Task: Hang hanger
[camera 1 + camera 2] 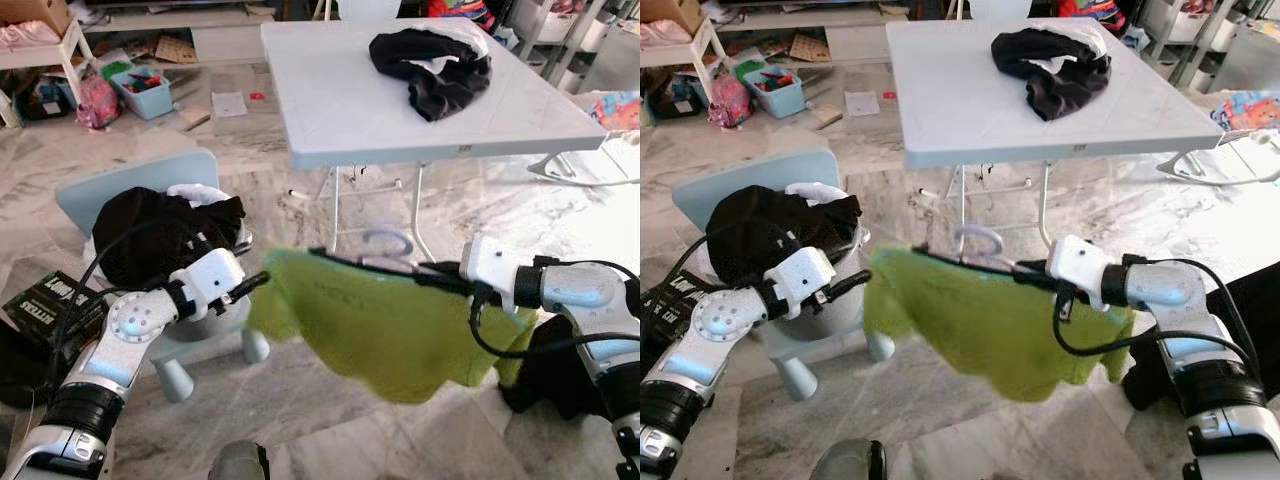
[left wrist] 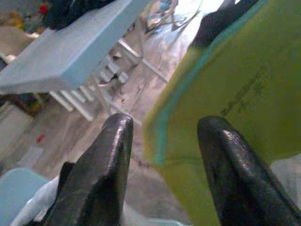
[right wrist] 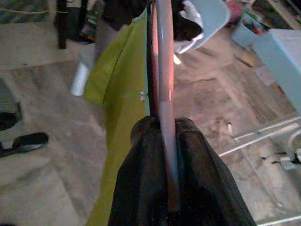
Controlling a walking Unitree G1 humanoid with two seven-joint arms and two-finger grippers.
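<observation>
Green shirt [image 1: 390,330] may slide off the hanger [image 3: 164,103] pinched in my right tool [image 3: 162,129], since my open left tool [image 2: 164,141] holds nothing.

Shirt [image 1: 390,330] showing lime green; hanger [image 1: 980,243] pale lilac; bench [image 1: 340,100] light grey, carrying black-and-white garment [image 1: 432,65]; floor [image 1: 300,400] grey-white marbled.

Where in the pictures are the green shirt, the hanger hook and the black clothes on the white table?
green shirt [image 1: 385,335], left eye view, middle of the cloth
hanger hook [image 1: 978,240], right eye view, top of its curve
black clothes [image 1: 432,65], left eye view, centre of the heap
</observation>
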